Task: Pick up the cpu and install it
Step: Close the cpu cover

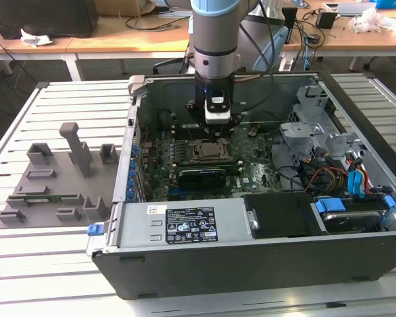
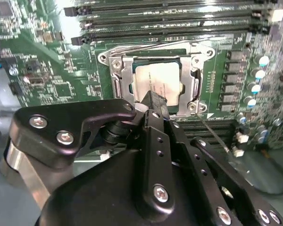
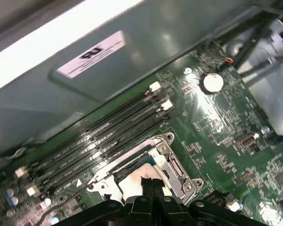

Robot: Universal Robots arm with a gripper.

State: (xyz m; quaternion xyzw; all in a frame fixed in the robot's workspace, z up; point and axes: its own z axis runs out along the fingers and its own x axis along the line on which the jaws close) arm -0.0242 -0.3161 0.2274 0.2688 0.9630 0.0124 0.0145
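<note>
Looking at the exterior view first: the arm hangs straight down into the open case (image 1: 185, 228), with the gripper (image 1: 217, 127) right over the socket (image 1: 193, 142). The cpu (image 1: 208, 150) looks seated there, not on the grey fixture (image 1: 59, 178) out on the table at the exterior view's left. So pickup and placing look done.

In the second wrist view the cpu (image 2: 155, 77) lies flat inside the socket frame (image 2: 115, 70), metal plate up. It's basically square, so no real long axis; its edges run in line with the frame and with the RAM slots (image 2: 165, 19) beside it. The gripper (image 2: 153, 100) has its fingers pressed together with nothing between them, the tip just at the chip's near edge. Touching or just above is hard to call. Whether the frame is latched down over the chip is hard to call too, so that part may be left.

The first wrist view tells the same story: the gripper (image 3: 148, 181) pinched closed over the cpu (image 3: 129, 184), the frame (image 3: 172, 165) around it, the slots (image 3: 99, 141) alongside.
</note>
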